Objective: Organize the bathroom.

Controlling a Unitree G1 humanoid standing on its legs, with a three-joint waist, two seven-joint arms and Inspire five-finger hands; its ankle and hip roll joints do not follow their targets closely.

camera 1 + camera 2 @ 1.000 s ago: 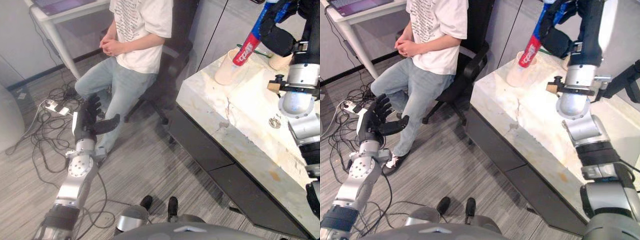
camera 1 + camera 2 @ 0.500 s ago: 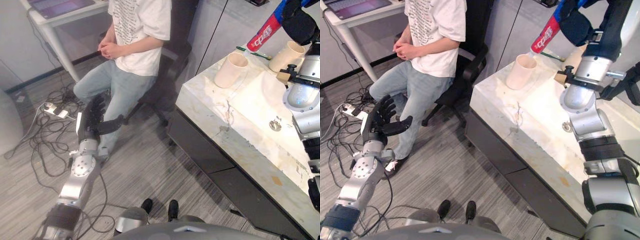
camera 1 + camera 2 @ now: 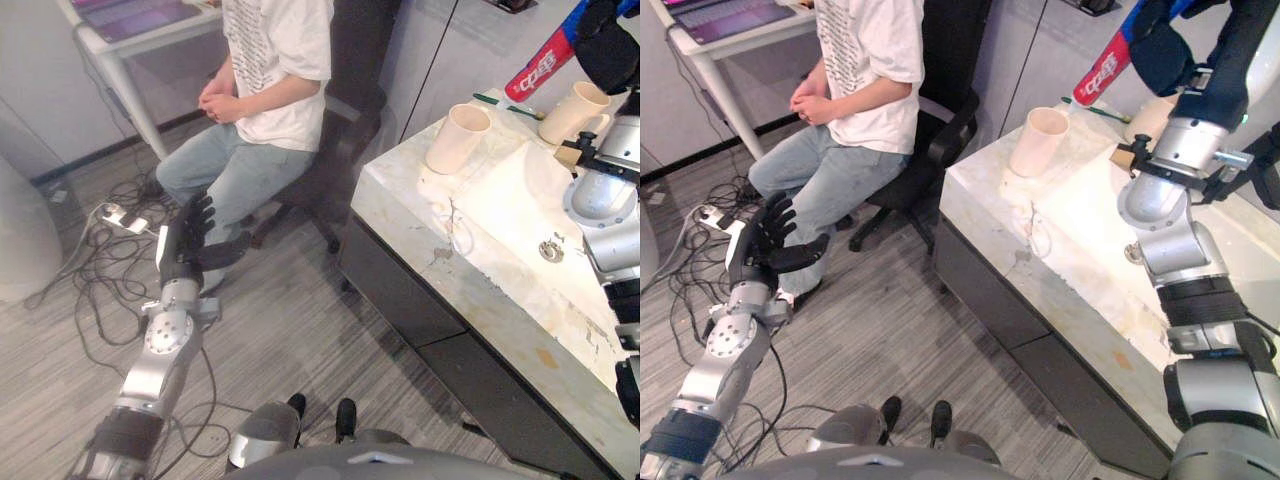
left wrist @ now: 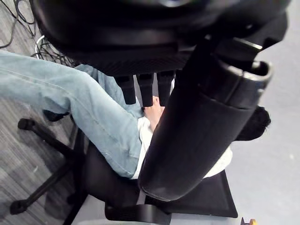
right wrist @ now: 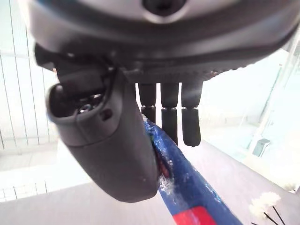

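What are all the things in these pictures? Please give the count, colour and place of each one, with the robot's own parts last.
Toothpaste tube: one, red and blue, held in the air above the counter's far end.
Cups: two, cream, upright on the counter; the second stands farther back.
Toothbrush: one, green, lying behind the cups.
Counter: one, pale marble with a sink basin, on the right.
Person: one, white shirt and blue jeans, seated on a black chair.
Desk: one, white, far left, with a laptop on it.
Left hand: dark, fingers straight, at about the height of the person's lap.
Right hand: dark, fingers curled round the toothpaste tube.
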